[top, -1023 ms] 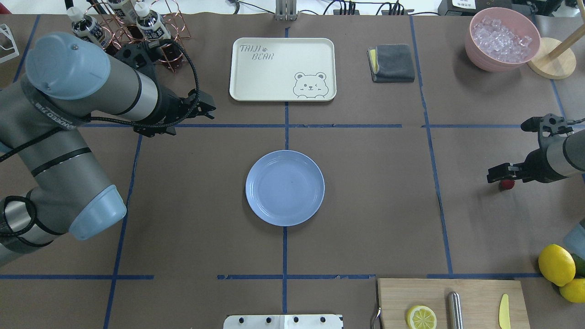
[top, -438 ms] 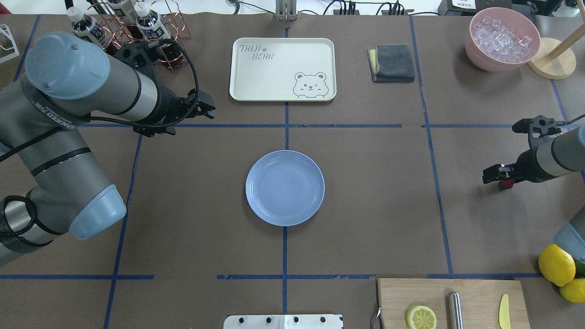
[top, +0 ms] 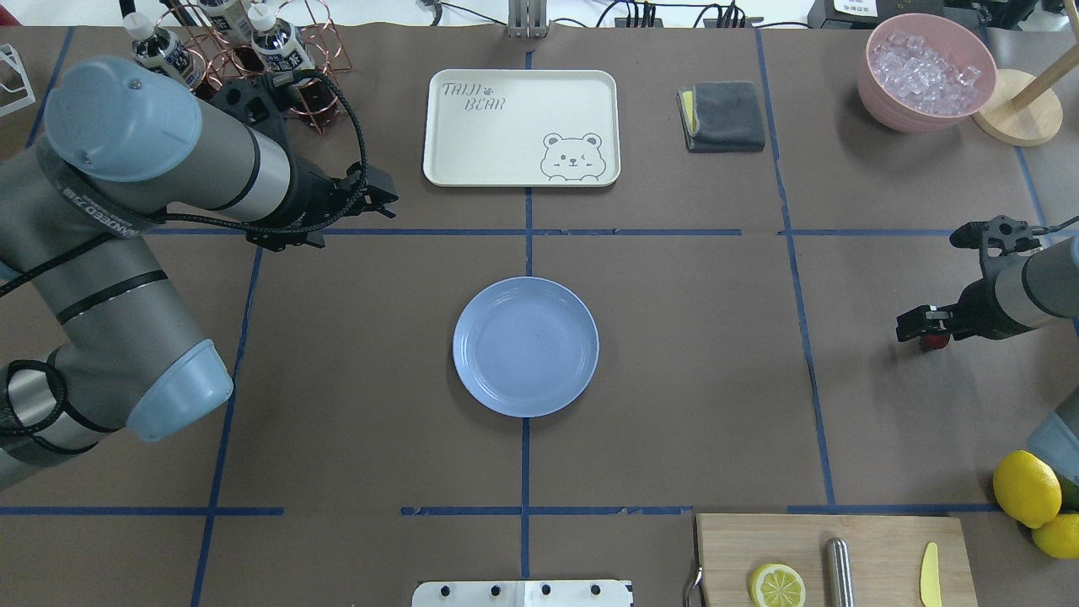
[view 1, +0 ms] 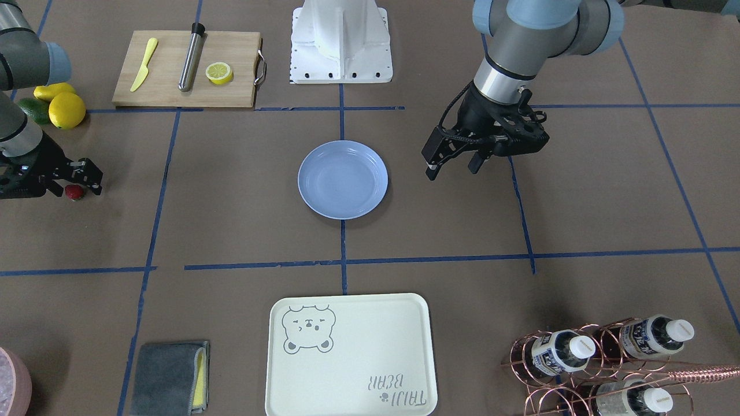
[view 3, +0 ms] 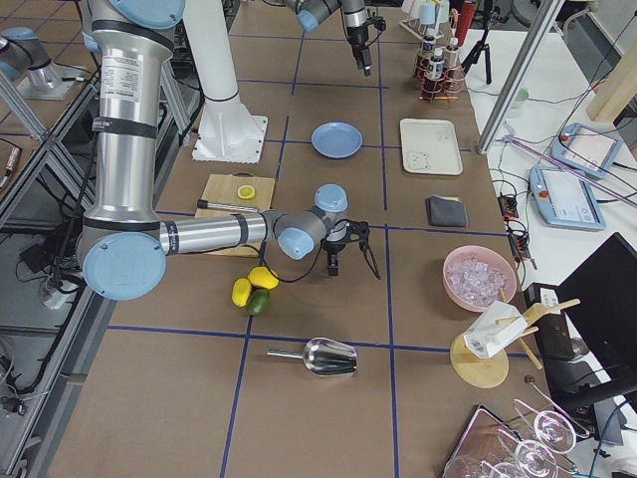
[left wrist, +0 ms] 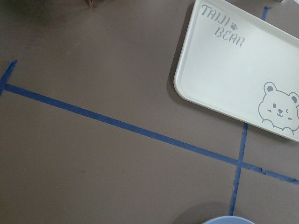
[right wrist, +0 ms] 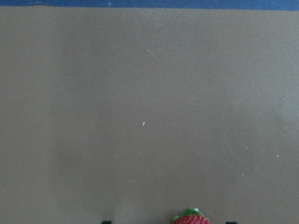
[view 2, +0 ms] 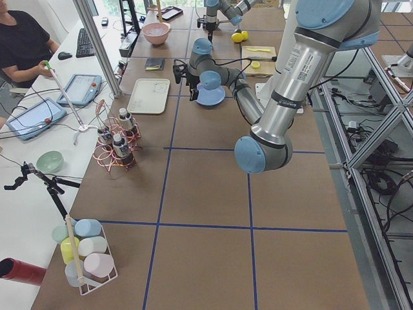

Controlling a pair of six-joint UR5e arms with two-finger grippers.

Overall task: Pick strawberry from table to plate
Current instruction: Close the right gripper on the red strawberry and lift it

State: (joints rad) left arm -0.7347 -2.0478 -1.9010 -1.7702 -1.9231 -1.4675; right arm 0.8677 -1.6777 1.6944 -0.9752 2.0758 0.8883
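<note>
The strawberry (top: 934,341), small and dark red, lies on the brown table (top: 674,379) at the far right. My right gripper (top: 915,330) is low over it and open. In the right wrist view the strawberry (right wrist: 190,219) shows at the bottom edge between the two fingertips, which stand well apart. Across the table, the strawberry (view 1: 73,192) sits just below the right gripper (view 1: 87,180). The light-blue plate (top: 525,346) is at the table's centre with nothing on it. My left gripper (top: 383,198) hangs open and holds nothing, above the table to the left of the plate.
A cream bear tray (top: 521,126) lies behind the plate. A cutting board (top: 834,556) with a lemon half, a metal rod and a yellow knife sits front right, with lemons (top: 1026,487) beside it. A pink ice bowl (top: 927,72), a grey cloth (top: 722,115) and a bottle rack (top: 244,51) line the back.
My right gripper shifted slightly left, then back a little to the right, staying over the strawberry. The strawberry has not moved. The left arm barely moved.
</note>
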